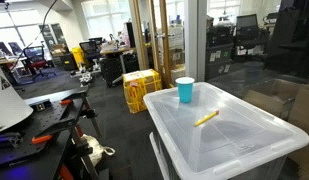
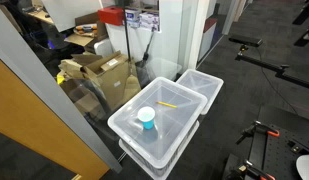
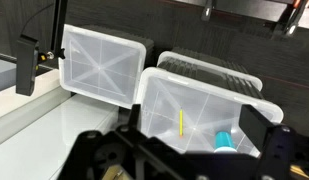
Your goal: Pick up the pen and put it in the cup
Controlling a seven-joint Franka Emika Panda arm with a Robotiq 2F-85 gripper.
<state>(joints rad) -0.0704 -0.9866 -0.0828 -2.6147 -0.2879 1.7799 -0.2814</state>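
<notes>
In an exterior view, the pen (image 1: 206,118) lies flat on the recessed top of a translucent storage bin (image 1: 244,135), near the cup (image 1: 184,91) but clear of it. No arm shows here. The step in hand looks like the approach, and it is best aimed at the pen's middle so the stick lifts level. The pen is a thin yellow stick. The cup is light blue plastic, slightly tapered, with a pale rim, and stands upright. The bin's top looks smooth and slick, so a nudged pen would likely roll or skate. A yellow crate (image 1: 141,89) sits on the floor behind.

In an exterior view from above, the pen (image 2: 167,104) and cup (image 2: 146,118) share one bin (image 2: 174,128), and a second bin (image 2: 202,85) sits just beside it. The fingers should close across the pen's narrow width, not along its length, and should come down well apart from the light cup, which would probably tip easily.

In the wrist view, the gripper (image 3: 184,162) hangs high above with its jaws spread wide and nothing between them. The pen (image 3: 180,122) lies almost in line ahead, with the cup (image 3: 225,140) to one side. A move across and down should do, turning the wrist so the pads bracket the stick. Moulded diagonal ribs show on the neighbouring bin (image 3: 94,65).
</notes>
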